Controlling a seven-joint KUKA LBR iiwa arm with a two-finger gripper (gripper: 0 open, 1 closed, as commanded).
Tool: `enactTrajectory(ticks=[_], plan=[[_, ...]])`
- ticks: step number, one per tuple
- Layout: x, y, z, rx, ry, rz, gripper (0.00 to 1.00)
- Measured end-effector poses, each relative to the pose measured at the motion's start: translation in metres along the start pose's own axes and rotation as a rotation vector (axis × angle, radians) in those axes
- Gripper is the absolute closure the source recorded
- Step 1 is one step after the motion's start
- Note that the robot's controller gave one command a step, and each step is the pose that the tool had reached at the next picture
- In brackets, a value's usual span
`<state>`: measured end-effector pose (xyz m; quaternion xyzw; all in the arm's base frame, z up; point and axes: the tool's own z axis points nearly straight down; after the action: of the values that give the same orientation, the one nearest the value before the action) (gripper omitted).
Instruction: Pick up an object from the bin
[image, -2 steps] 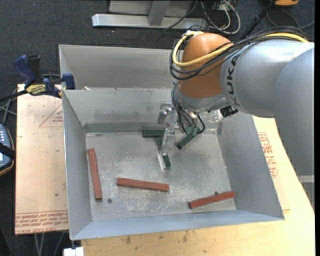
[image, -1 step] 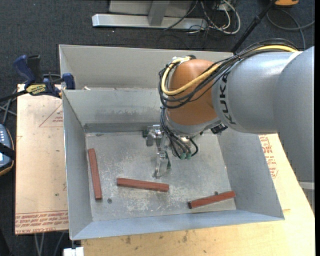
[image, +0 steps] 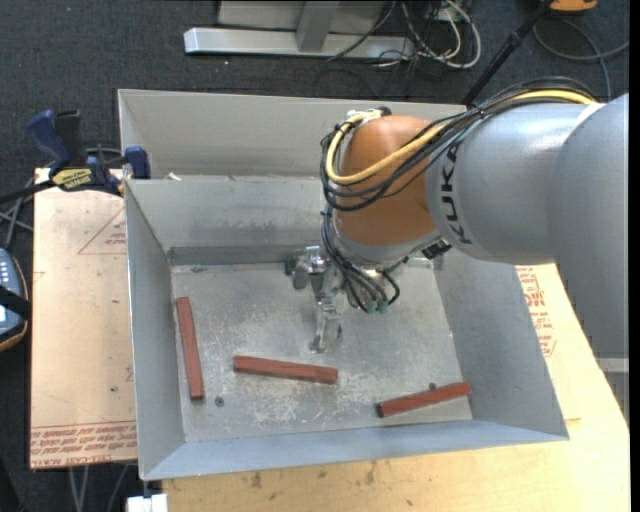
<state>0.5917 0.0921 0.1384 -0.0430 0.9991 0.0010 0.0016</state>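
Across the grey floor of the bin (image: 150, 300), three reddish-brown sticks are lying well apart from one another, each flat on the metal. A left stick (image: 189, 349) is lying close beside the left wall, its length running from the back toward the front. A right stick (image: 423, 399) is resting near the front right corner, slightly tilted, just short of the front wall. Between them, a middle stick (image: 285, 370) is lying almost level across the centre of the floor, toward the front. The claw (image: 322, 340) is hanging down over the middle of the floor, its tip pointing just behind the right end of the middle stick and near it. Only bare floor is showing between the two, and the other two sticks are lying well off to either side. Whether the tip is touching the stick or the floor is not coming through clearly. Whether the claw is wide or narrow I cannot tell, since its lower part is reading as one thin pale shape against the grey metal. The arm (image: 540, 180) is reaching in from the right, and its orange cover (image: 385, 180), wrapped by yellow and black cables (image: 345, 150), is hiding the back right part of the floor and part of the back wall.
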Motion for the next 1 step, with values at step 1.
enactTrajectory(ticks=[1], plan=[[0.0216, 0.0157, 0.0325, 0.001, 0.002, 0.274, 0.00]])
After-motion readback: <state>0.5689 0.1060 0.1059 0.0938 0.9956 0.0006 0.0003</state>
